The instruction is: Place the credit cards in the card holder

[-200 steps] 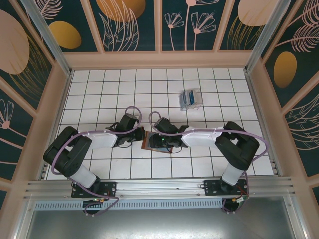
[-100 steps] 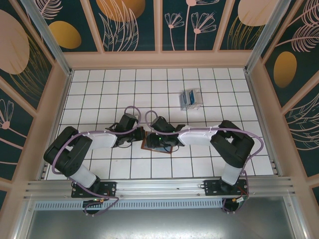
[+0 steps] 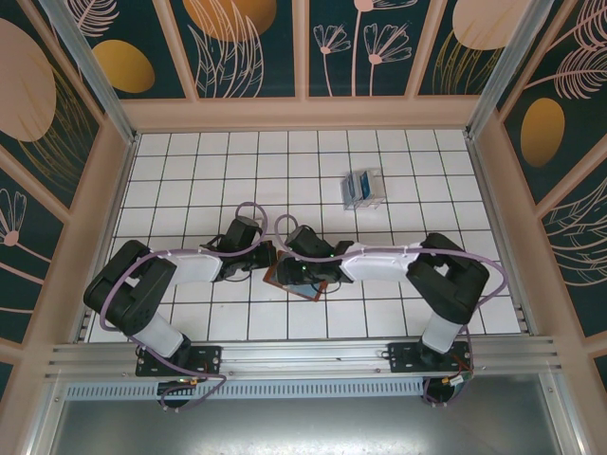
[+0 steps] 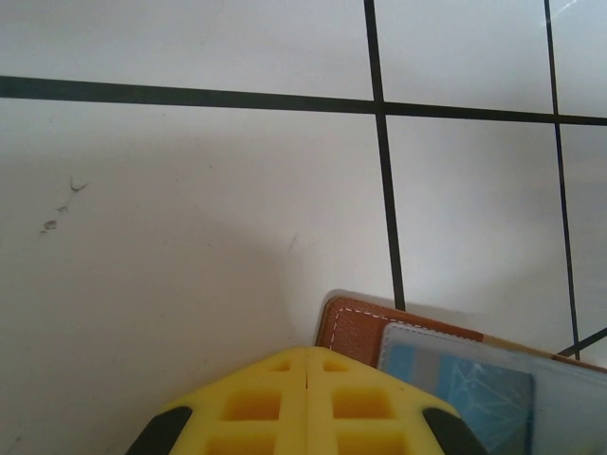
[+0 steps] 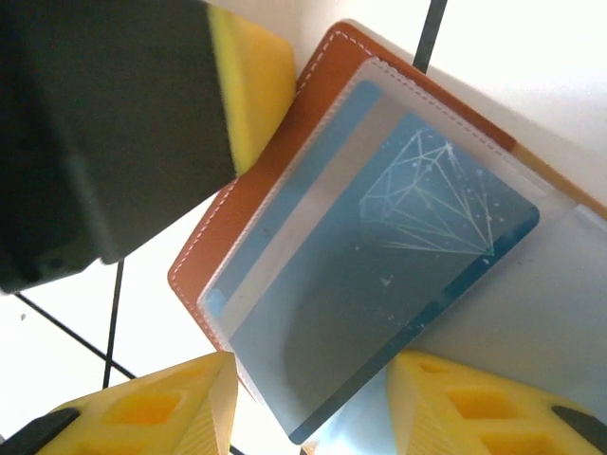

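The reddish-brown card holder (image 3: 303, 288) lies flat on the tiles between my two grippers. A blue credit card (image 5: 379, 275) with a pale diamond drawing lies in it under the holder's clear pocket. My right gripper (image 5: 313, 372) hangs over the card's near corner with its yellow fingers (image 5: 180, 403) apart, one on each side of that corner. Whether they press the card's edges I cannot tell. My left gripper (image 4: 308, 353) is shut, and its tip sits at the holder's stitched corner (image 4: 353, 324). From above, the left gripper (image 3: 264, 256) and the right gripper (image 3: 296, 272) meet at the holder.
A clear plastic box (image 3: 362, 189) with more blue cards stands on the tiles, back right of the holder. Wooden walls ring the white tiled floor (image 3: 209, 180). Both arms' bases sit at the near rail.
My right gripper has shifted a little left over the holder, and the holder now lies slightly more turned. The left arm has stayed put.
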